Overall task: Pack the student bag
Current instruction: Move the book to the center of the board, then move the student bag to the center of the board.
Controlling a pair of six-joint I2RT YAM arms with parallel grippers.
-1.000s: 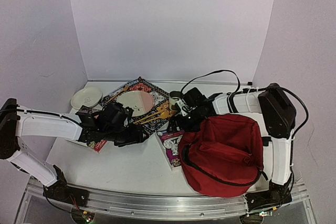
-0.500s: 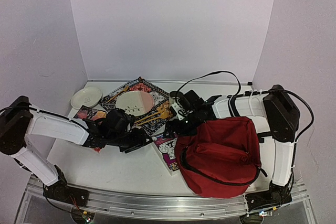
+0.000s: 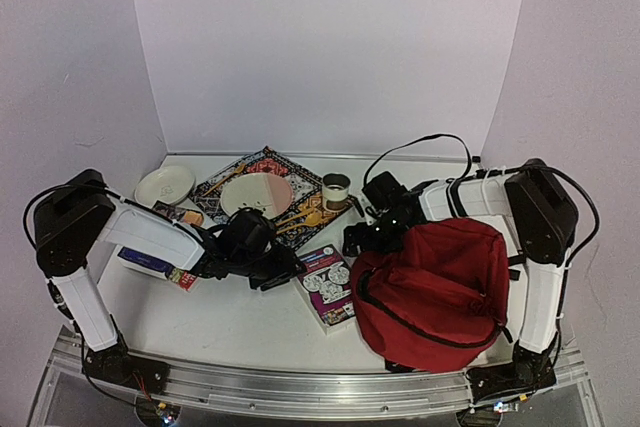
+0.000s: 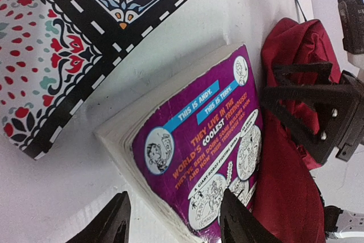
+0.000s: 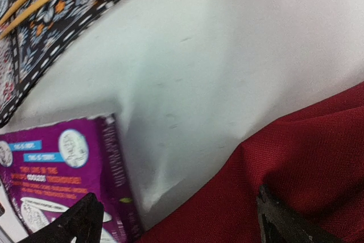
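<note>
My left fingers [image 4: 114,223] stand apart just left of the purple book [image 4: 199,146]. The student bag [image 3: 440,282] lies right of the book. My right fingers [image 5: 85,220] hang wide apart at the bag's far left edge.

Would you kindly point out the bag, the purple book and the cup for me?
bag [image 3: 440,282], top view, middle of its red fabric.
purple book [image 4: 202,157], left wrist view, centre of its cover.
cup [image 3: 336,190], top view, its body.

White-shelled arms [image 3: 150,235] with black joint housings [image 3: 70,227] carry thin, looping black cables [image 3: 420,138].
</note>
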